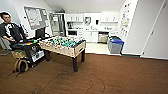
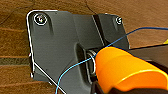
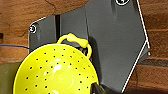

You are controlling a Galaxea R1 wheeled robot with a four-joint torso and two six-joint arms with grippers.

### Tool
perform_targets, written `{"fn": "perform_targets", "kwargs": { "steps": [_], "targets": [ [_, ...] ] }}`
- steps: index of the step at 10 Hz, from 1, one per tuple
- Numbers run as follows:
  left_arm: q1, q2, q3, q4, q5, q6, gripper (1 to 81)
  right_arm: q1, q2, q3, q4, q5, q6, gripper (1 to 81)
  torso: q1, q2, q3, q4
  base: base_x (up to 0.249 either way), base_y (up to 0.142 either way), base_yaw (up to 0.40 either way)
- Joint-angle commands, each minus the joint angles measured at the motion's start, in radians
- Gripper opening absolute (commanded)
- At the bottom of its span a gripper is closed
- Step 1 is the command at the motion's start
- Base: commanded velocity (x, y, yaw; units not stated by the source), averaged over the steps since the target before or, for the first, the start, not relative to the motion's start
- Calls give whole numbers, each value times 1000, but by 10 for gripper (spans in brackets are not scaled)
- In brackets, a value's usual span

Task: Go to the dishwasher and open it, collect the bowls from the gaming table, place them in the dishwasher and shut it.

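While we're parked on the brown carpet (image 1: pixel 112 77), the foosball table (image 1: pixel 63 45) with its green field sits left of centre, so the way to the kitchen is open to the right of it. A person (image 1: pixel 11 31) stands off to the side of it by a dark control rig (image 1: pixel 33 48), and blue-lidded bins (image 1: pixel 115 45) stand at the edge of the pale kitchen floor. White cabinets (image 1: pixel 91 36) line the far wall.

The dishwasher (image 1: pixel 102 38) looks like the steel-fronted unit under the far worktop (image 1: pixel 100 31), just behind the bins, but it's small and fuzzy, so we can't really tell if its door is open.

In the right wrist view a lime-yellow bowl (image 3: pixel 56 71) with little holes and a loop handle sits right up against the dark arm plate, partly cut off. Whether the right tool actually has it gripped, we can't tell. In the left wrist view an orange rounded bowl (image 2: pixel 127 70) is just as close, with a thin blue cable (image 2: pixel 75 66) crossing it; same story for the left tool, we can't tell its state.

So the dishwasher is well away from both tools, across the room past the foosball table.
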Motion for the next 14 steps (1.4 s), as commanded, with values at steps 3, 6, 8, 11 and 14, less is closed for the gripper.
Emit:
{"fn": "perform_targets", "kwargs": {
  "steps": [3, 6, 8, 11, 14],
  "targets": [
    [-37, -20, 0, 6, 20, 2, 10, 36, -5, 4, -10, -43, -3, 10, 0, 0, 0, 0, 101, -117, 0],
    [-37, -20, 0, 6, 20, 2, 10, 37, -4, 4, -10, -43, -3, 10, 0, 0, 0, 0, 101, -121, 0],
    [-37, -20, 1, 6, 20, 2, 10, 37, -4, 4, -10, -43, -3, 10, 0, 0, 0, 0, 101, -112, 0],
    [-37, -23, 1, 6, 20, 1, 10, 39, -4, 5, -12, -44, -3, 10, 0, 0, 0, 0, 101, -90, 0],
    [-37, -22, 1, 6, 20, 1, 10, 36, -4, 4, -12, -43, -3, 10, -1, 0, 0, 0, 106, -21, 0]
  ]
}}
